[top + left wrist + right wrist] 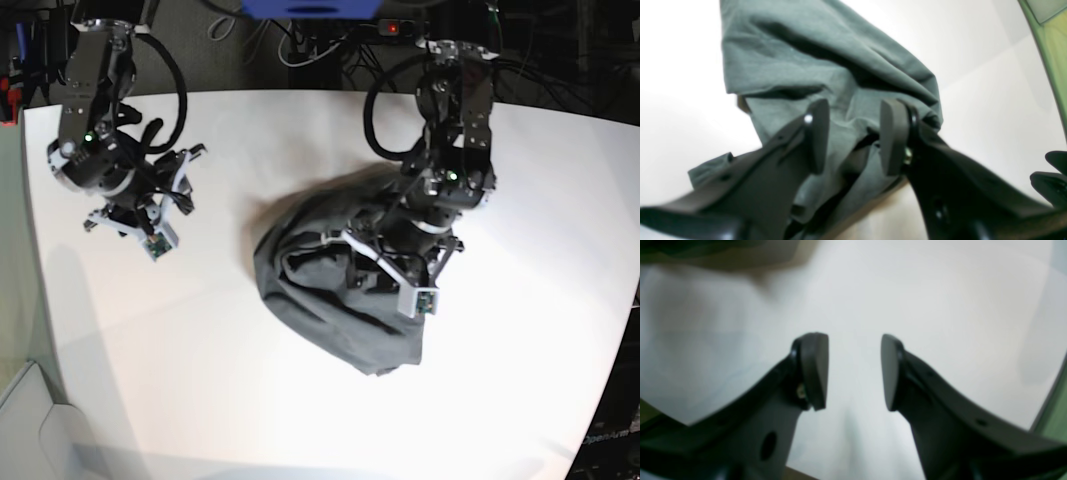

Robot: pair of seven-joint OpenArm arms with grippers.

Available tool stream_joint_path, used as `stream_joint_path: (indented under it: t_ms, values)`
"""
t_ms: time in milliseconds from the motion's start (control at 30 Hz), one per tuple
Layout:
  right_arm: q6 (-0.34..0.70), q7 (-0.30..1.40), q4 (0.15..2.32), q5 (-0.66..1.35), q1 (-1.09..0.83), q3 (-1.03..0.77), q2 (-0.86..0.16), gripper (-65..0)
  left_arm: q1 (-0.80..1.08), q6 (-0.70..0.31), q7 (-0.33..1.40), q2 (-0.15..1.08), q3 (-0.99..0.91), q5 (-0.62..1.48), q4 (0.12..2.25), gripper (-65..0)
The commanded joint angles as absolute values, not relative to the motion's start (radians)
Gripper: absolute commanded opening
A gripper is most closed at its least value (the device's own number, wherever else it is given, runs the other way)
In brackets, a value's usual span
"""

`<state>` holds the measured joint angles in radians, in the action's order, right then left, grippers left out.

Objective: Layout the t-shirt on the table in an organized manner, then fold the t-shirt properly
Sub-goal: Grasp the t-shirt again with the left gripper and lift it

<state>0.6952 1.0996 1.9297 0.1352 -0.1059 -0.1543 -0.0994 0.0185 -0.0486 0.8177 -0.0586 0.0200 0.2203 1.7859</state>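
Left pincer point(853, 136) stands parted over the crumpled charcoal-grey cotton t-shirt point(826, 66); grip one hem corner, then spread it across your white desk point(300, 400).

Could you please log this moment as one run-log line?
t-shirt: crumpled on table | left pincer: open over cloth | right pincer: open, empty

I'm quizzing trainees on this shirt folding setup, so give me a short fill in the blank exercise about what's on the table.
1. The t-shirt lies ____ on the table, not spread flat.
2. The left gripper is over the ____.
3. Below the right gripper is only bare ____.

Missing words: crumpled; t-shirt; table
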Motion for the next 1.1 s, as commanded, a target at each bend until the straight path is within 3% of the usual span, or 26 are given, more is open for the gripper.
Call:
stream_joint_path:
  t_ms: [0,433,1000,1067]
  values:
    - [0.698,1.084,1.945,0.14,-0.096,-0.157,-0.105,-38.4,0.004,-0.051,0.799,-0.064,0.019,0.225,1.802,-40.6]
    - [0.698,1.084,1.945,0.14,-0.099,-0.157,-0.107,-38.4,0.108,-0.061,0.803,-0.042,-0.108,0.234,1.813,-40.3]
    - [0.698,1.084,1.945,0.14,-0.099,-0.157,-0.107,-38.4,0.084,-0.061,0.792,-0.015,-0.087,0.234,1.713,-40.9]
    - [0.698,1.084,1.945,0.14,-0.099,-0.157,-0.107,-38.4,0.077,-0.061,0.792,-0.015,-0.087,0.234,1.693,-45.6]
